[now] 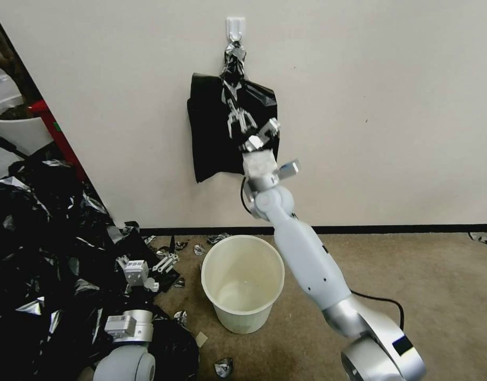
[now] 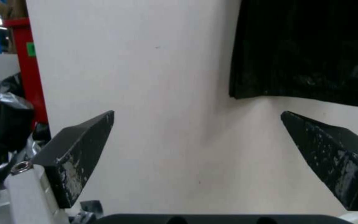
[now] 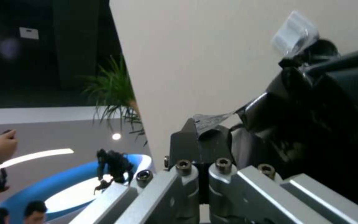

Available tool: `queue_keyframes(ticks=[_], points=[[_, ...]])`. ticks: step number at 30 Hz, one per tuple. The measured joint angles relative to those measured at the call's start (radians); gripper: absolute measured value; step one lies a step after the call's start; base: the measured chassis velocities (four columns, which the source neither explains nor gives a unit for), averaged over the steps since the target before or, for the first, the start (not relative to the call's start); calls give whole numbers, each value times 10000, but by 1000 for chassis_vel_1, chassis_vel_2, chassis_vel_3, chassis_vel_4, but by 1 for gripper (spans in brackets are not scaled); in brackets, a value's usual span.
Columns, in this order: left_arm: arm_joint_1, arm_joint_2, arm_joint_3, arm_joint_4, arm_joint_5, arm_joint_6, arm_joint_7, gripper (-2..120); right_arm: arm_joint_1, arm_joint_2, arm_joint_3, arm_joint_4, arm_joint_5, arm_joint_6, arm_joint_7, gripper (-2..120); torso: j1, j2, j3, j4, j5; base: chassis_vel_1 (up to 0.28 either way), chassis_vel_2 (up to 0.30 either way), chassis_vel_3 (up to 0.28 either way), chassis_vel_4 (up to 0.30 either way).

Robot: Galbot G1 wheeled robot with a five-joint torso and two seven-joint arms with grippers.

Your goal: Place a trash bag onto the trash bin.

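Right gripper (image 1: 264,133) raised to the wall, pinched shut on black film of the hanging sheaf (image 1: 222,127).

Sheaf hung from a white wall hook (image 1: 235,26). Below, on carpet against the wall, cream trash bin (image 1: 242,283) upright, unlined. Left gripper (image 2: 197,116) low beside the heap of black plastic (image 1: 37,248), fingers spread wide, holding nothing.
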Motion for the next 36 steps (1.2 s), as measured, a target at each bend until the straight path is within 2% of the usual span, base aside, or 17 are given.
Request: queue_keyframes(ticks=[8, 12, 13, 20, 28, 32, 35, 36], points=[[-25, 12, -22, 54, -3, -35, -5, 100, -1033, -161, 110, 700, 144, -248, -1159, 0, 0, 1, 0, 1, 0, 0, 0, 0, 0], [-87, 12, -8, 155, -11, -35, -8, 100, -1648, -502, 241, 987, 272, -659, -2688, 0, 0, 1, -1, -1, 1, 0, 0, 0, 0], [-87, 12, -8, 155, -11, -35, -8, 100, -1648, -502, 241, 987, 272, -659, -2688, 0, 0, 1, -1, -1, 1, 0, 0, 0, 0], [-287, 218, -34, 218, -402, 22, -22, 100, -2109, -983, 361, 870, -265, -1175, -4658, 0, 0, 1, 0, -1, 0, 0, 0, 0, 0], [-506, 550, 3, 191, -910, 13, -23, 100, -2288, -1131, 438, 522, -923, -1252, -5358, 0, 0, 1, 0, 0, 0, 0, 0, 0, 0], [-942, 980, 232, 46, -1599, -93, -6, 100, -2184, -1135, 572, 278, -1237, -1227, -5482, 0, 1, 1, 0, 1, -2, 0, 0, 0, 0], [-1789, 1971, 678, -294, -2653, -99, 60, 100, -2046, -1206, 652, 181, -1388, -1181, -5489, 0, 0, 0, 0, 2, -4, 0, 0, 0, 0], [-2195, 2507, 856, -479, -3232, 34, 87, 100, -2005, -1220, 664, 180, -1408, -1171, -5477, 0, 1, 1, 0, -2, -4, 0, 0, 0, 0]])
